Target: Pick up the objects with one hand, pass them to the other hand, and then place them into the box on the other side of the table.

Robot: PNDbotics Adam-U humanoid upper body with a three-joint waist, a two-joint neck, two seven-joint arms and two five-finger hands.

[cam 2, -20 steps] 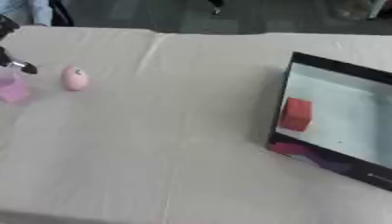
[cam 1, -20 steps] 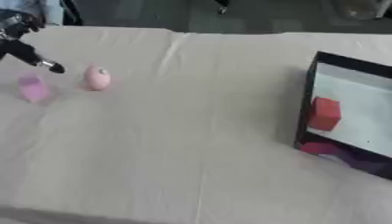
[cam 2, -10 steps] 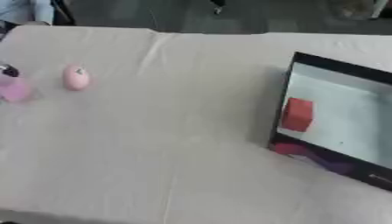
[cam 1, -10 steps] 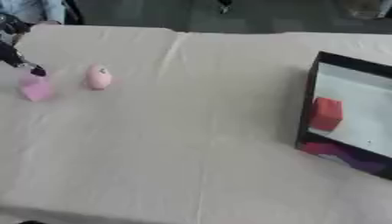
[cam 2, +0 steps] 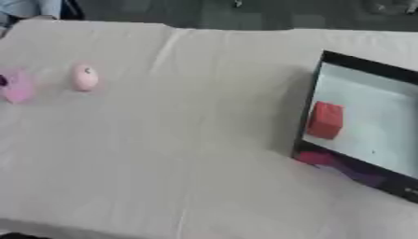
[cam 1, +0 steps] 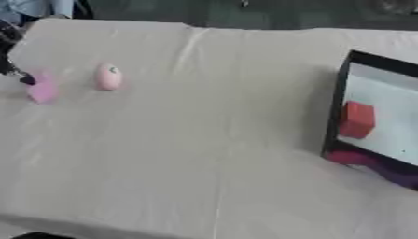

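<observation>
At the far left edge of the frame, the robot's black left hand (cam 1: 10,70) reaches in from the upper left, its dark fingertip held above a small pink block-shaped object (cam 1: 42,88) that lies on the beige cloth-covered table (cam 1: 204,140); so little of the hand shows that whether its fingers are spread or curled cannot be told. Just beside the pink block, to its right and slightly higher in the frame, rests a pale pink egg-shaped object (cam 1: 107,77) with a tiny dark spot near its top. Well apart from both, at the right side of the frame, stands a black-rimmed box with a white interior (cam 2: 326,60) — a red cube (cam 2: 326,120) sits inside it against the left wall. Along the box's lower left rim lie a magenta shape (cam 2: 314,158) and a purple shape (cam 2: 359,176), too blurred to make out further. The right hand shows in neither view.
</observation>
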